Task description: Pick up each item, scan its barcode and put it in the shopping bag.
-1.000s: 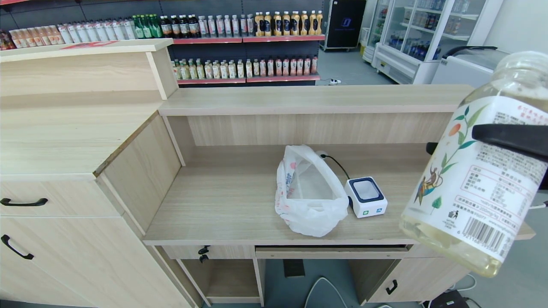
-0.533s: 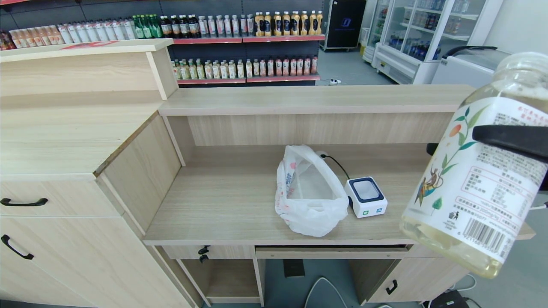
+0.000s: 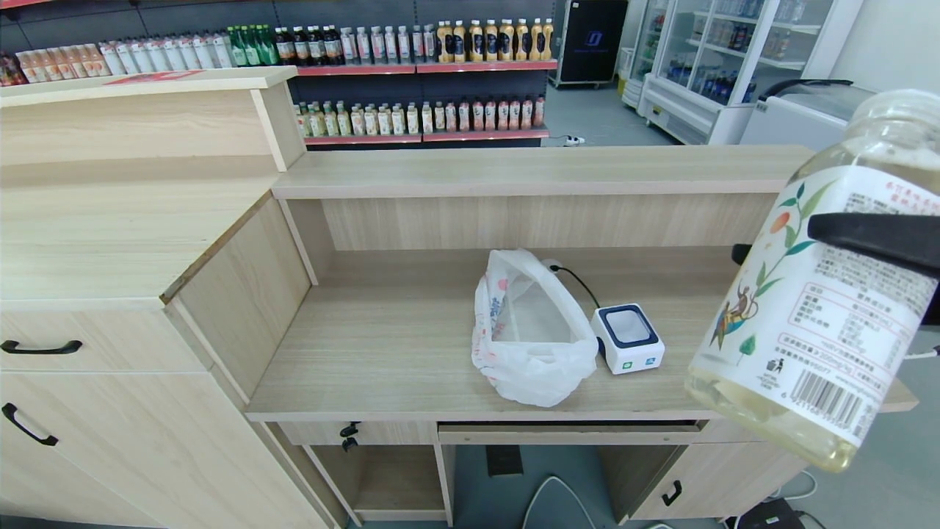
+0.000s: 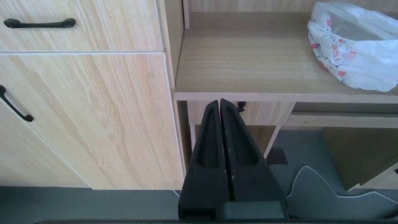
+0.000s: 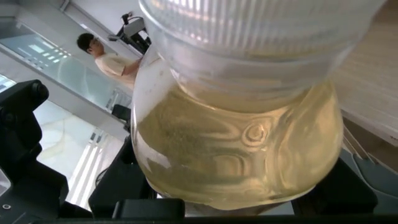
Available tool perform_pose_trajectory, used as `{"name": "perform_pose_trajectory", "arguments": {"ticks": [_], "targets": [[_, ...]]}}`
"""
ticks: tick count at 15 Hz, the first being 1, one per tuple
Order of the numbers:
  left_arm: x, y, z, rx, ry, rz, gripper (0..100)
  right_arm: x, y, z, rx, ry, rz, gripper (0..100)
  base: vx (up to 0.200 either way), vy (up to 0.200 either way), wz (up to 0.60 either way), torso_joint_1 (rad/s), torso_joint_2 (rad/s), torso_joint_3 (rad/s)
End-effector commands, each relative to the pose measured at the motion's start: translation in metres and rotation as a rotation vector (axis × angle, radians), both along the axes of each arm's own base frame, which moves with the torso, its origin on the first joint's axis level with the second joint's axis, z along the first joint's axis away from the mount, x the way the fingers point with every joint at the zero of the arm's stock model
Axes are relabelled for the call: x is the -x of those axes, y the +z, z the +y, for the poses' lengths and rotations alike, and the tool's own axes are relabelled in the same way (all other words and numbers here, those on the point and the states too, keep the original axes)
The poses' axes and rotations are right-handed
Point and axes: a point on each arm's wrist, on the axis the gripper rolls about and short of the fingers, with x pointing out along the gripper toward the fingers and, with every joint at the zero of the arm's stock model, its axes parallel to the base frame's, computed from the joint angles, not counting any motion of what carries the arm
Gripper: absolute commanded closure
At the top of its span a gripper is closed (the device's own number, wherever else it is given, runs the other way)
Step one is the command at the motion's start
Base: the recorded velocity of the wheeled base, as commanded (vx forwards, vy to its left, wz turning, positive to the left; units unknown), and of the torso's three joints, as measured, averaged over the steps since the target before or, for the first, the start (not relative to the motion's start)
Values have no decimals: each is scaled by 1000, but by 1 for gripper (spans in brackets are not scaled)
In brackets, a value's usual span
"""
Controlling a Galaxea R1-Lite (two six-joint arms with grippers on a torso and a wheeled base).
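1. The right gripper (image 3: 775, 241) is clamping its black fingers across the label of a bottle (image 3: 815, 294) and holding it in the air, right of the bag (image 3: 530, 327) and close to the head camera.
2. The bottle is clear, holding pale yellow liquid, and is tilting with its cap end up and away from the bag. Its white label is facing the head camera, with a barcode showing near the base.
3. The left gripper (image 4: 219, 109) is hanging low, left of the bag and below the counter's front edge. Its two black fingers are pressing flat together with nothing between them.
4. The bag is white plastic with red print, sitting on a light wood counter (image 3: 382, 345) with its mouth gaping open.
5. A small white scanner (image 3: 628, 336) is standing just right of the bag, with a black cable running from behind it.
6. Wooden cupboards with black handles (image 3: 40, 347) are standing left of the bag.
7. Far behind the bag, shelves (image 3: 411, 70) are carrying rows of drink bottles, and glass-door fridges (image 3: 734, 51) are standing to their right.
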Motion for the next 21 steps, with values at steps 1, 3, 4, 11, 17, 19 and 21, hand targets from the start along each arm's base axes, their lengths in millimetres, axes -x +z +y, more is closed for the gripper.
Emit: {"name": "perform_pose_trajectory", "arguments": {"ticks": [1,3,4,11,17,19,21], "targets": [[0,0,0,0,0,0,100,-11,-4,-5,22,-51,-25,100,0,0,0,0,0,0],[0,0,0,0,0,0,100,-35,-18,-19,91,-208,-90,100,0,0,0,0,0,0],[0,0,0,0,0,0,100,-52,-27,-27,127,-338,-94,100,0,0,0,0,0,0],[0,0,0,0,0,0,100,-110,-106,-118,713,-947,-210,100,0,0,0,0,0,0],[0,0,0,0,0,0,100,-124,-126,-166,1090,-999,-494,100,0,0,0,0,0,0],[0,0,0,0,0,0,100,-131,-126,-173,1195,-997,-629,100,0,0,0,0,0,0],[0,0,0,0,0,0,100,-138,-124,-178,1274,-998,-756,100,0,0,0,0,0,0]]}}
